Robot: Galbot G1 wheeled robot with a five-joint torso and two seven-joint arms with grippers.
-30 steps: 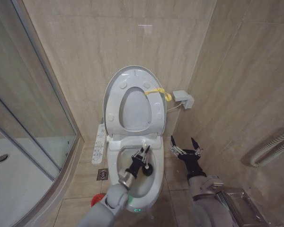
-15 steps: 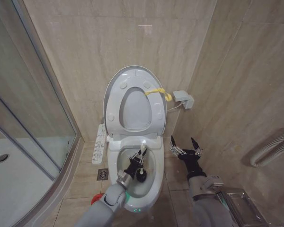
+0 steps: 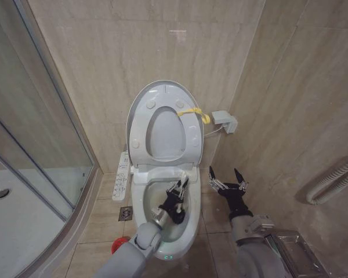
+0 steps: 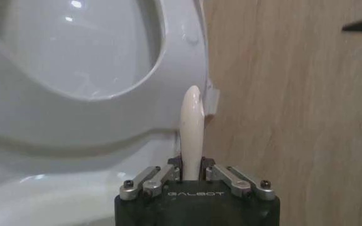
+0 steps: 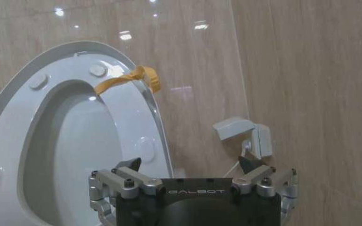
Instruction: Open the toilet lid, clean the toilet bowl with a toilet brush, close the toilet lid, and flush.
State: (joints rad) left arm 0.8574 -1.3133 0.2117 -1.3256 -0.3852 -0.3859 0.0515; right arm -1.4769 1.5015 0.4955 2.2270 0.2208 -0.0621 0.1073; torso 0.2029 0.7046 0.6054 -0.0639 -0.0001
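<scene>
The toilet brush (image 3: pixel 178 215) is down inside the toilet bowl (image 3: pixel 140 200), its dark head near the bowl's right inner wall, its pale handle (image 4: pixel 191 134) pinched in the jaws of the left gripper (image 3: pixel 177 186). The toilet lid (image 3: pixel 140 113) stands upright against the wall. The right gripper (image 3: pixel 227 175) hovers right of the bowl, jaws spread.

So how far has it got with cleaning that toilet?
The toilet lid stands open against the wall, so that step looks done. Scrubbing is in hand: the left gripper is shut on the toilet brush, whose dark head sits inside the toilet bowl. The right gripper hangs open beside the bowl, holding nothing. Closing the lid and flushing are left.
</scene>
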